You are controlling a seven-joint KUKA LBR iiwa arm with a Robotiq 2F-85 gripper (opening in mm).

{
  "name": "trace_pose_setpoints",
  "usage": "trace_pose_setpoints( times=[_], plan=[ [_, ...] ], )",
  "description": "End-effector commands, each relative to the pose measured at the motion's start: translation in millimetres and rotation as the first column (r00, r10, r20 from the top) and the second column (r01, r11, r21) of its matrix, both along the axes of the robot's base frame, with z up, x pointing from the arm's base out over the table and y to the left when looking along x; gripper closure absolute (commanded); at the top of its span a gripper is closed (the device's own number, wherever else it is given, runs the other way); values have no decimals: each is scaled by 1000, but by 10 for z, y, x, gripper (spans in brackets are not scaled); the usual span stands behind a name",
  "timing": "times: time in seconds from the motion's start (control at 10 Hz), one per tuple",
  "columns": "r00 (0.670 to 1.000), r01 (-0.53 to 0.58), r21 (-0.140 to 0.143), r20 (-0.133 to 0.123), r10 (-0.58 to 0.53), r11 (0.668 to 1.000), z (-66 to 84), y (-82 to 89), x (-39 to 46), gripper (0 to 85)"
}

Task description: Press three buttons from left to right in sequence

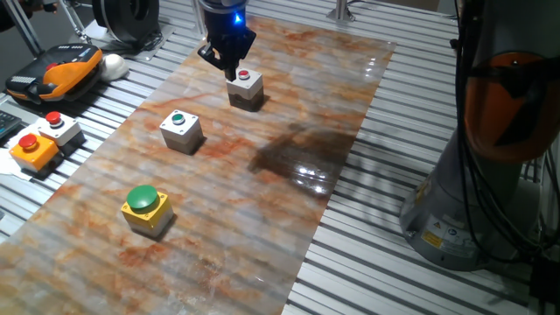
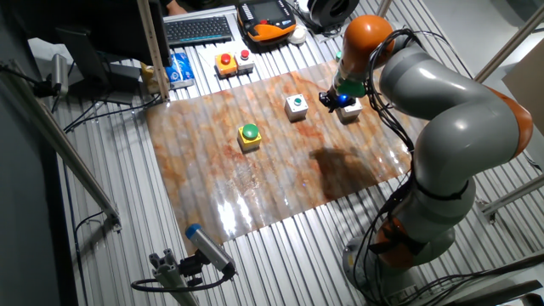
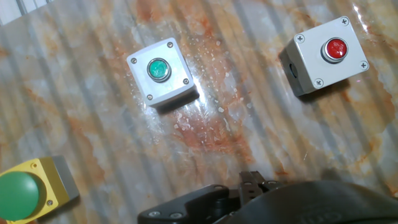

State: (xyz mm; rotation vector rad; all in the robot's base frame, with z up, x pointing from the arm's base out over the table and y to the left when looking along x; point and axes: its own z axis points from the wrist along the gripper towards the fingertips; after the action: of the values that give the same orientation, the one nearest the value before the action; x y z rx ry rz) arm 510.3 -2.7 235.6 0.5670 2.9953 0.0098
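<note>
Fingers (image 1: 230,68) just beside red-button box (image 1: 246,89), above mat.

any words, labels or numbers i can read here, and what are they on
None can be read.
Yellow warning sticker and white label on the robot's grey base: too small and blurred.
Blue packet by the black keyboard: print too small.
Light grey box with small red button, light grey box with small green button, yellow box with large green dome: no markings.

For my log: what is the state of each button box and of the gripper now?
Red button box: upright, not touched.
Small green button box: upright, not touched.
Yellow box with green dome: upright, not touched.
Gripper: above the mat, beside the red button box; finger state unclear.
</note>
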Motion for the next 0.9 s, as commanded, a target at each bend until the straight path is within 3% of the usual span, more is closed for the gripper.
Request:
trace_pose_setpoints(
  times=[0.0, 0.8],
  plan=[
    [1000, 0, 0, 0, 0, 1000, -3, 0, 2, 850],
    [1000, -3, -4, 6, 3, 1000, -22, 7, 5, 850]
  ],
)
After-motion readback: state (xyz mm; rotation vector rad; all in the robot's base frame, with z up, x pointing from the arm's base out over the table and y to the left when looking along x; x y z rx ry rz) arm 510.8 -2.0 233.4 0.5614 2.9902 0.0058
